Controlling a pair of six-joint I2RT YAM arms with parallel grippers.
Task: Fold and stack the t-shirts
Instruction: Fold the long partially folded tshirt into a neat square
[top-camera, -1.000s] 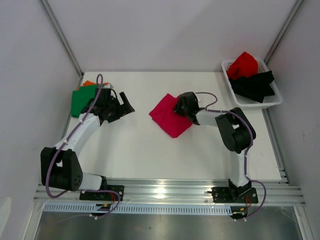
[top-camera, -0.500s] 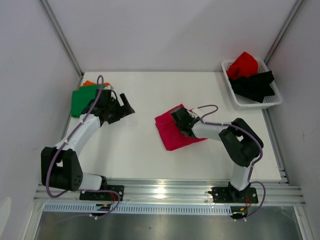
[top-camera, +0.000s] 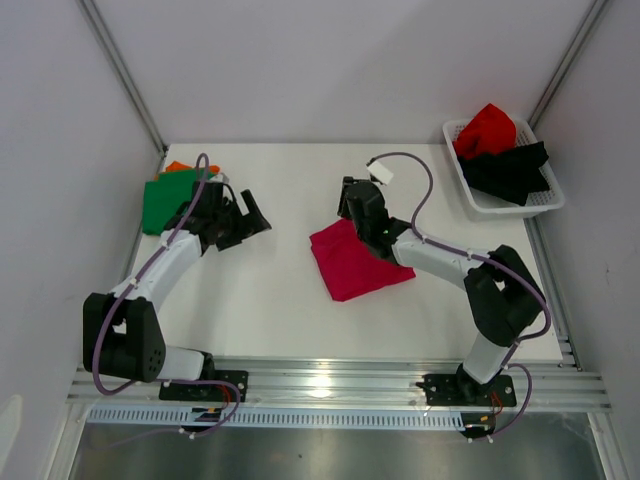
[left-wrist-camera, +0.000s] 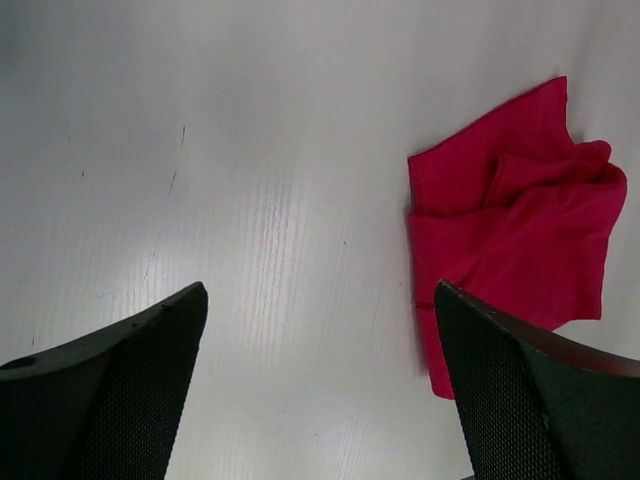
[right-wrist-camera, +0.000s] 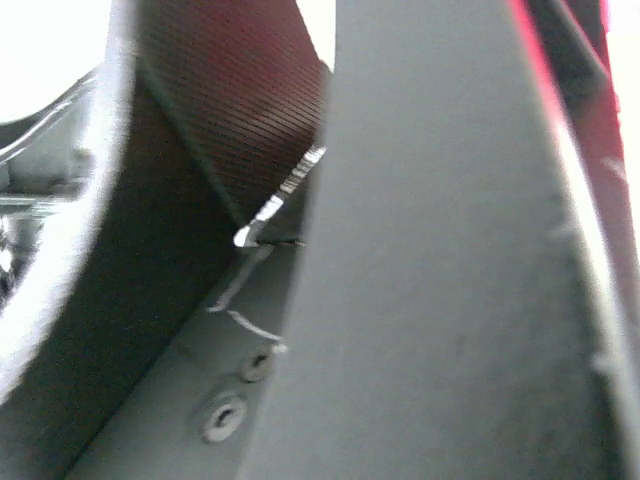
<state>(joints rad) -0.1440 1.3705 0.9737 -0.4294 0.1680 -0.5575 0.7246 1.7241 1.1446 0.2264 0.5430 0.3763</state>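
A magenta t-shirt (top-camera: 355, 262) lies folded in a rough rectangle mid-table; in the left wrist view it (left-wrist-camera: 510, 225) is at the right. My right gripper (top-camera: 350, 197) hangs above the shirt's far edge. Its wrist view is a blur of dark grey parts close to the lens, mostly its jaws. My left gripper (top-camera: 252, 214) is open over bare table left of the shirt, and nothing lies between its fingertips (left-wrist-camera: 190, 300). A green t-shirt (top-camera: 163, 200) lies at the far left on an orange one (top-camera: 177, 166).
A white lattice basket (top-camera: 545, 203) stands at the back right, holding a red t-shirt (top-camera: 487, 128) and a black one (top-camera: 510, 170). Grey walls close in both sides. A cable loops above the right wrist (top-camera: 405, 160).
My right gripper slid the magenta shirt toward the near right, turning it, then rose off it toward the far side. The left arm has barely moved.
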